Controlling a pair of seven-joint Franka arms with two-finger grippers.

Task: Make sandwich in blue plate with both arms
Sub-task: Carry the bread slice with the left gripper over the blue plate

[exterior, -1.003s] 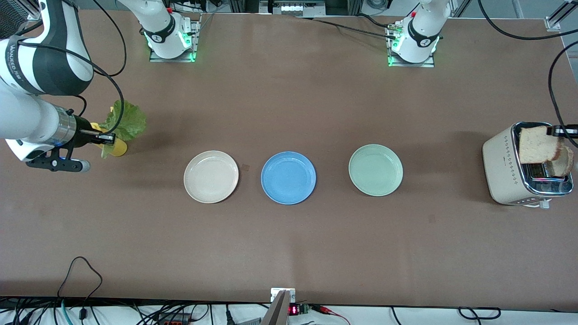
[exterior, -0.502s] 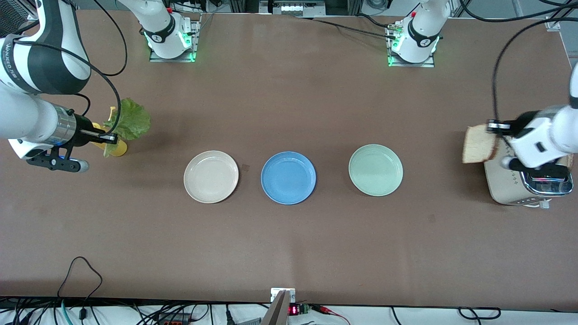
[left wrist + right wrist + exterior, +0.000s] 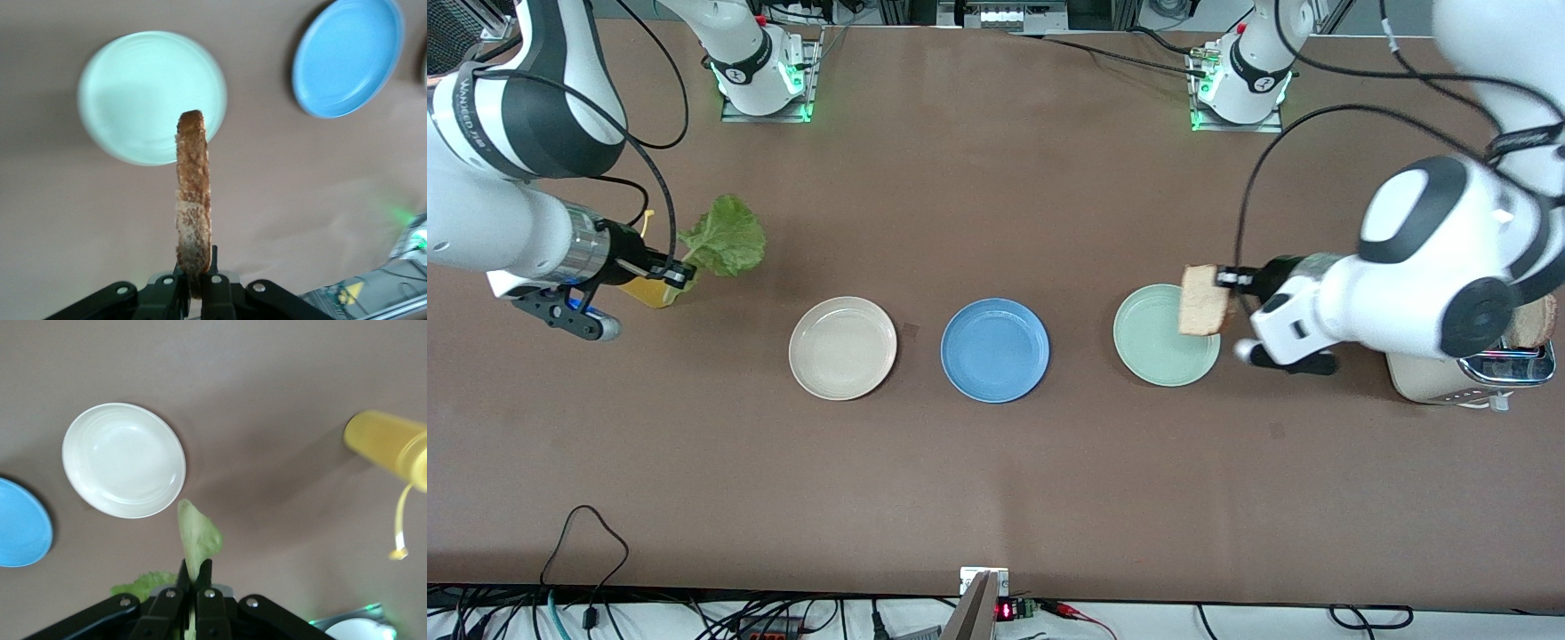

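The fingers (image 3: 179,288) of the left gripper (image 3: 1224,277) are seen pinched shut on a bread slice (image 3: 1202,300), which is held on edge over the rim of the pale green plate (image 3: 1158,347) at the side toward the left arm's end of the bench (image 3: 996,480); in the left wrist view the slice (image 3: 193,213) is shown edge-on, its crust dark and crumbly, with the pale green plate (image 3: 133,107) and the blue plate (image 3: 347,63) below it, a thinness that the front view does not give.

The fingers (image 3: 181,581) of the right gripper (image 3: 678,276) are closed on the stem of a lettuce leaf (image 3: 727,245); the leaf is carried in the air over bare bench, just beside a yellow squeeze bottle at the right arm's end; in the right wrist view the leaf (image 3: 198,537) is seen as a narrow pale strip, with the beige plate (image 3: 123,460), part of the blue plate (image 3: 20,523) and the yellow bottle (image 3: 387,447) around it.

The blue plate (image 3: 995,350) lies at the middle of the bench, between the beige plate (image 3: 842,348) and the pale green plate, each well apart from the next; nothing is seen on it.

A toaster (image 3: 1432,378) stands at the left arm's end, largely covered by the left arm (image 3: 1432,267); a second bread slice (image 3: 1536,322) is glimpsed at its top; only the front view shows these.
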